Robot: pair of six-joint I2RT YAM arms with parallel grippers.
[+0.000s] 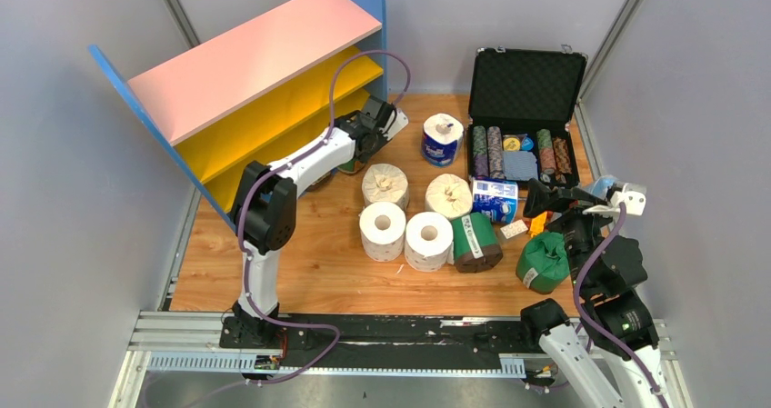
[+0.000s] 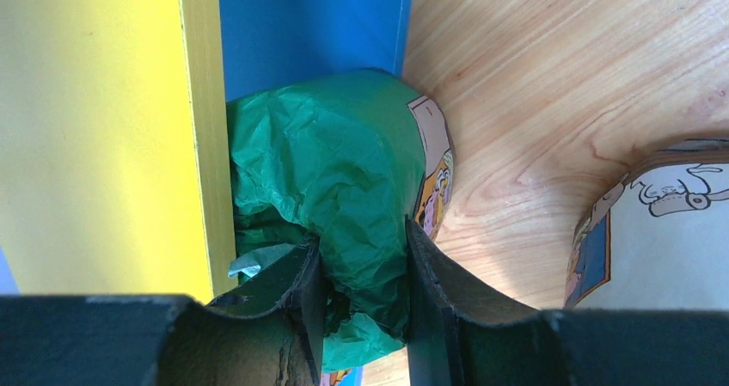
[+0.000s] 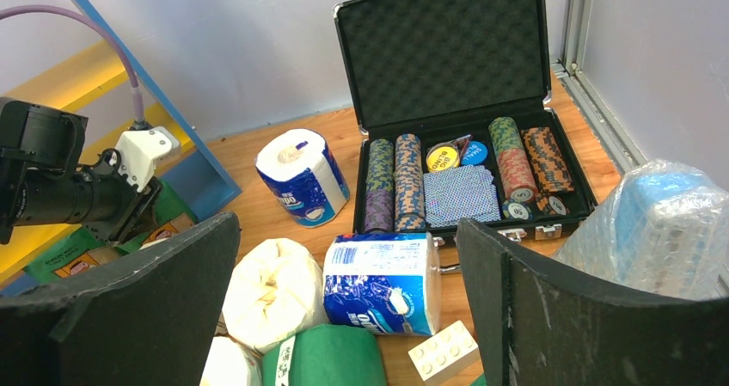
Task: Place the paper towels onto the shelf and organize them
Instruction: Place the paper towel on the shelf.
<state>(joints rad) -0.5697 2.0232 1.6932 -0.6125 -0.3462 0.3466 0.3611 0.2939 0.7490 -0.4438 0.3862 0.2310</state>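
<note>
Black pincer (image 2: 363, 270) pinches crinkled green-wrapped roll (image 2: 344, 171).

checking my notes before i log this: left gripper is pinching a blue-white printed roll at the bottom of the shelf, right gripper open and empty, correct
Not quite: the colour is wrong. The left wrist view shows the left gripper pinching a green-wrapped roll, not a blue-white one, against the yellow board of the shelf. The rest holds: the right gripper is open and empty.
</note>
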